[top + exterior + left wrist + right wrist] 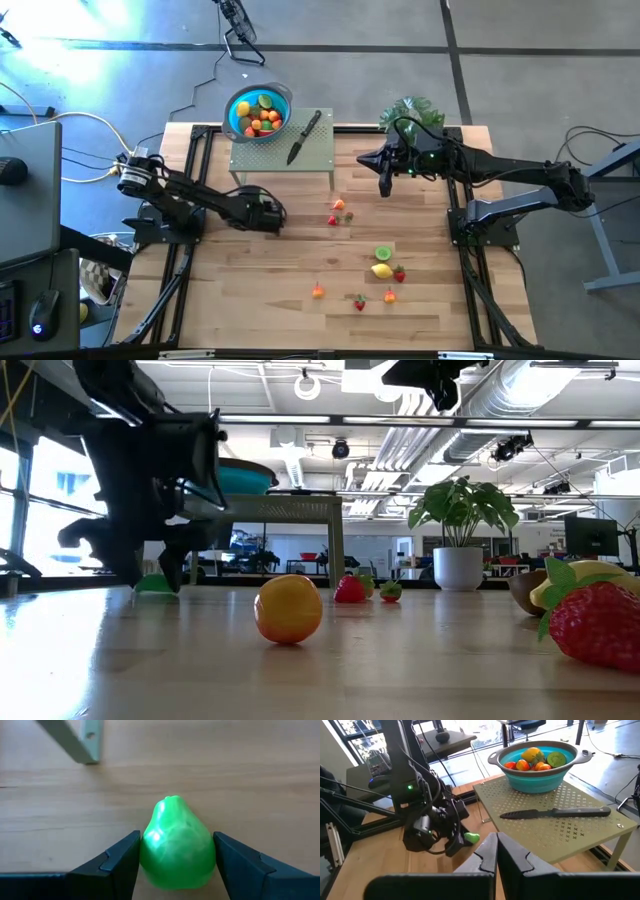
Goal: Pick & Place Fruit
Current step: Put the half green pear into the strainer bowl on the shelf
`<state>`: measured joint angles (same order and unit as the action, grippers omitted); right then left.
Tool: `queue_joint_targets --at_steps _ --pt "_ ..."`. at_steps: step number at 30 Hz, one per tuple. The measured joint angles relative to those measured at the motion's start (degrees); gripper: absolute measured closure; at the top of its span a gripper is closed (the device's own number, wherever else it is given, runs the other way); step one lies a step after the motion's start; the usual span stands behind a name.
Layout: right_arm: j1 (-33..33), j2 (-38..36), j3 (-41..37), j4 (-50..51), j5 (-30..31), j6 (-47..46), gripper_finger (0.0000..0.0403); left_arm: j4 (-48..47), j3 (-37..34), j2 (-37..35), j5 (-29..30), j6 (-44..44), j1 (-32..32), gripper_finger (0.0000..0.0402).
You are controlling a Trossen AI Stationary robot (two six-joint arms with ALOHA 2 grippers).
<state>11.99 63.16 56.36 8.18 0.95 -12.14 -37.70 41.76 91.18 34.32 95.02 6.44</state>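
My left gripper [176,870] is low over the wooden tabletop [300,300], near its left edge and just in front of the small pale green perforated metal stand [282,152]. Between my two dark fingers lies a small glossy green plastic pear [176,845], on its side on the wood with the narrow end pointing away from me. My fingers stand partly open, one at each flank of the pear and very close to it; I cannot tell if they already press on it, and it is not lifted. I judge this pear as light, hard and hollow, and its shiny round skin as slippery, so it can squirt out if I squeeze near the narrow end. The best place to hold is the widest part of the belly, where my fingers are now. My left arm reaches forward and bends down at the wrist, so the gripper points mostly down at the wood.

More toy fruit is in the round blue plastic bowl [259,112] on the stand's back left corner, beside a black-handled knife [303,137]. Other small fruit pieces [383,270] lie scattered on the middle and front of the tabletop.

My right gripper [496,851] waits high above the back right part of the tabletop, near the leafy green potted plant [410,112], fingers pressed together and empty.
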Motion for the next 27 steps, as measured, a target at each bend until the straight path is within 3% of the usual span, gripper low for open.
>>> queue_joint_targets --at_steps 9,27 --pt "0.0 0.0 0.0 0.1 0.0 0.0 0.0401 -0.4 7.5 -0.1 -0.8 -9.0 0.0 0.018" --pt "0.0 -2.5 0.0 0.0 0.2 1.4 0.0401 -1.5 23.6 -0.2 -8.8 -24.0 0.0 0.018"
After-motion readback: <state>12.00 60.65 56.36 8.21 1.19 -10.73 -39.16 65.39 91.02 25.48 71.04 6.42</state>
